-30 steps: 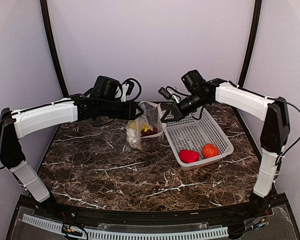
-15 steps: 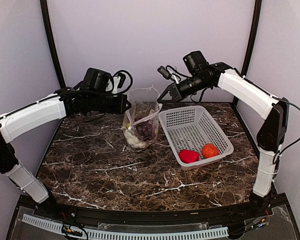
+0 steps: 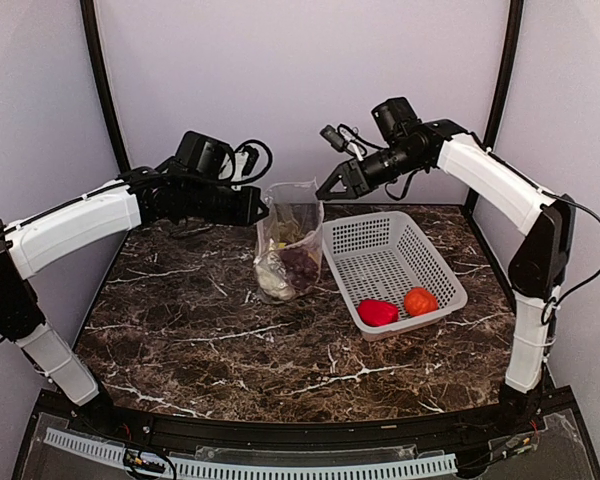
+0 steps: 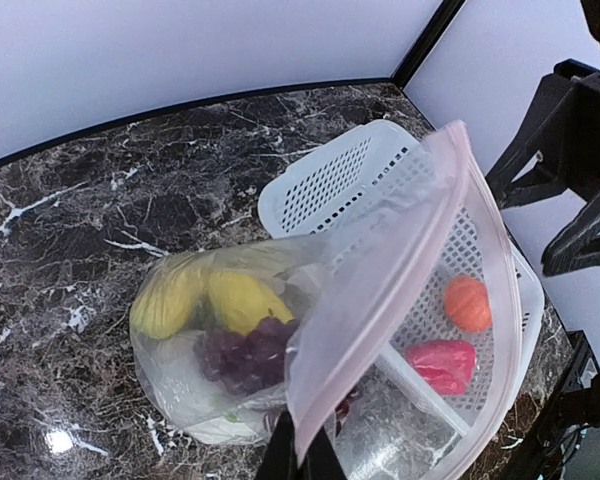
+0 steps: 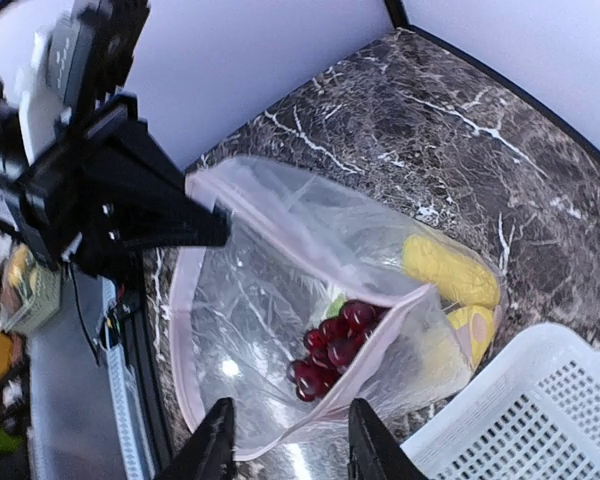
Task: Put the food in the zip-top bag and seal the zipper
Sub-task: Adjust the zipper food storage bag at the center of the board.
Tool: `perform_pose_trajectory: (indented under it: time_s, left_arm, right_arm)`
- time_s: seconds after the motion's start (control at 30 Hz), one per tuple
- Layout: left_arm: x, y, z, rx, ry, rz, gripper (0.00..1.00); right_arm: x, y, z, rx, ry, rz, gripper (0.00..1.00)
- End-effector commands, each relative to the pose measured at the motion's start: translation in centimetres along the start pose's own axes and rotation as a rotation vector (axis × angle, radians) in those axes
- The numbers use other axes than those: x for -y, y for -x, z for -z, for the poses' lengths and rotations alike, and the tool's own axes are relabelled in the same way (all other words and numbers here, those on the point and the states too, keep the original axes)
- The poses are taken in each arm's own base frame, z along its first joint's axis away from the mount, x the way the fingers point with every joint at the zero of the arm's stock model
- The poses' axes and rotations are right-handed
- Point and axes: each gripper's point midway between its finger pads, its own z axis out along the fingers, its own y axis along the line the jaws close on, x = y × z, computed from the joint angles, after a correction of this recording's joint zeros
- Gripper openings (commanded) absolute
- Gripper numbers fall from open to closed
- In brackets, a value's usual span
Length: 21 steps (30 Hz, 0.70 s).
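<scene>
- Dark marbled table (image 3: 230, 350), pale walls behind; two arms reach in from either side.
- Left gripper (image 3: 261, 208): jaws clamped tight on the upper rim of the zip-top bag (image 3: 290, 235), pinching it at the mouth edge.
- Right gripper (image 3: 327, 192): jaws partly spread, nothing between them, hovering just beside the bag's upper right corner, above the basket's far end.
- Zip-top bag: upright, long axis near vertical, mouth up and gaping, bottom resting on the table just left of the white basket (image 3: 380, 250).
- Zipper (image 4: 500, 260): pinkish strip ringing the open mouth, unsealed.
- Bag contents: purple grapes (image 4: 245, 355), two yellow pieces (image 4: 170, 295), white cauliflower (image 3: 273, 285) at the bottom.
- Basket contents: red pepper (image 3: 378, 312) and tomato (image 3: 419, 301), side by side at the near end.
</scene>
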Motion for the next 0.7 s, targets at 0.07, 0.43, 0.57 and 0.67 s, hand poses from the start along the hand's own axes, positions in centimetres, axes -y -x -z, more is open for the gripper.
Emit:
perform_pose_trajectory:
  time_s: [0.07,0.43,0.57,0.67]
  left_arm:
    - [1.8,0.0,0.1,-0.016,-0.095,0.015,0.01]
    - [2.4,0.4,0.5,0.038,-0.143,0.022,0.01]
    - [2.4,0.4,0.6,0.039,-0.145,0.023,0.01]
    - [2.4,0.2,0.7,0.035,-0.142,0.022,0.01]
  right_arm:
    - [-1.2,0.3,6.0,0.065,-0.024,0.123,0.55]
    - [2.3,-12.2,6.0,-0.208,-0.113,0.23,0.6]
    - [4.3,-16.5,4.4,-0.343,-0.099,0.185,0.61]
    - [5.6,-18.5,3.5,-0.405,-0.104,0.144,0.69]
